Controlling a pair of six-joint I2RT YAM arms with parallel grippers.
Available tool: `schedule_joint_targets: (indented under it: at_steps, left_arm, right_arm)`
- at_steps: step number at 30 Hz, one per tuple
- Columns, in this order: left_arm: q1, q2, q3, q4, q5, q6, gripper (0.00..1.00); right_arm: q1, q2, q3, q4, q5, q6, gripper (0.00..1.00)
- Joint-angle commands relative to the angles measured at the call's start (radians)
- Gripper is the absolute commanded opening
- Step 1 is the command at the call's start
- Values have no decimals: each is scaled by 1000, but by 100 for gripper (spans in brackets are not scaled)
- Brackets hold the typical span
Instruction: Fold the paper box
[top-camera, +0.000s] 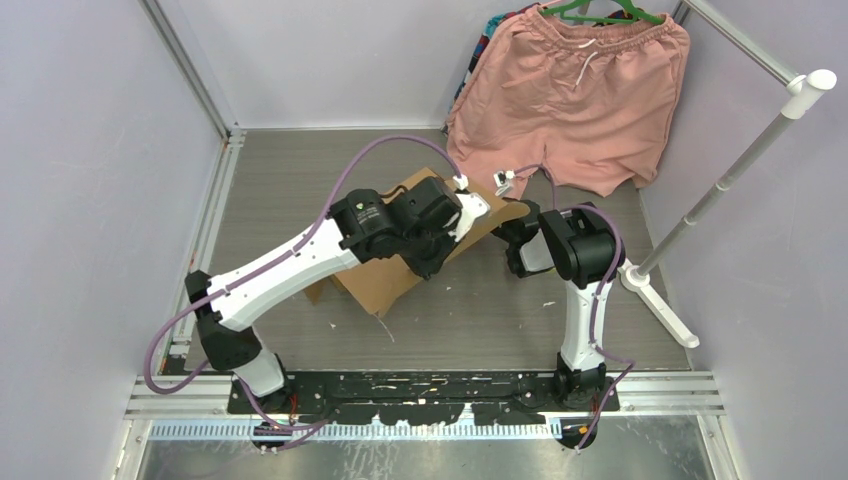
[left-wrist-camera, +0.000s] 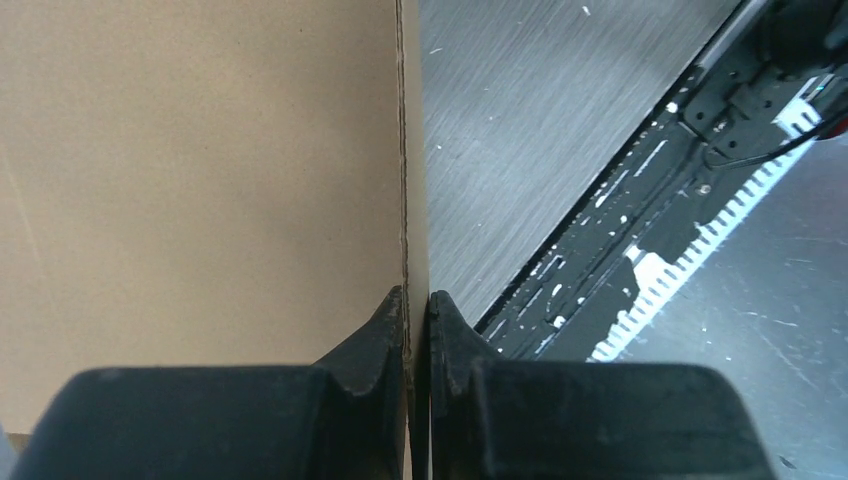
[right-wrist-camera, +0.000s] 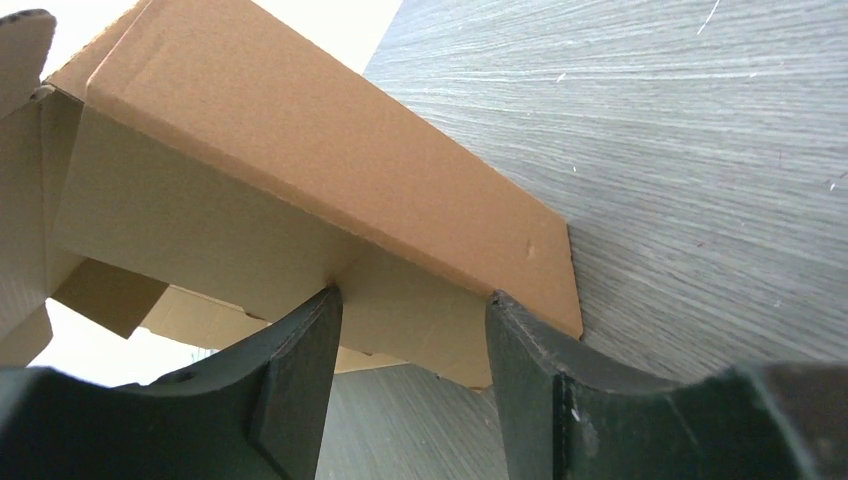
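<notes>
With left gripper (left-wrist-camera: 418, 308) pinched on plain brown corrugated cardboard box (left-wrist-camera: 200, 180) edge, close spread right gripper (right-wrist-camera: 413, 315) squarely over 3 o'clock flap (right-wrist-camera: 330, 150).

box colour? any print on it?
The paper box is plain brown cardboard, no print visible. It shows best in the right wrist view.

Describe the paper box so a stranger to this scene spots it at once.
Look at the grey table in front of the hanging pink shorts. At its middle sits the paper box, the left gripper pinching one panel's edge. It alone is stiff, plain brown cardboard with flaps.
</notes>
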Motion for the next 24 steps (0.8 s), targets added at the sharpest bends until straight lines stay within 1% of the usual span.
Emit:
schedule_joint_targets:
  at_steps: [1, 12, 16, 24]
  left_arm:
    - [47, -76, -21, 73, 177, -29, 10]
    - [196, -129, -112, 151, 392, -64, 12]
    - [260, -155, -158, 201, 495, -83, 13]
    - [380, -189, -234, 285, 646, -116, 14]
  right_arm:
    - [9, -28, 52, 72, 29, -67, 61]
    - [22, 36, 143, 72, -6, -58, 62]
    - [32, 73, 194, 73, -25, -41, 61]
    - [58, 124, 258, 73, -51, -26, 61]
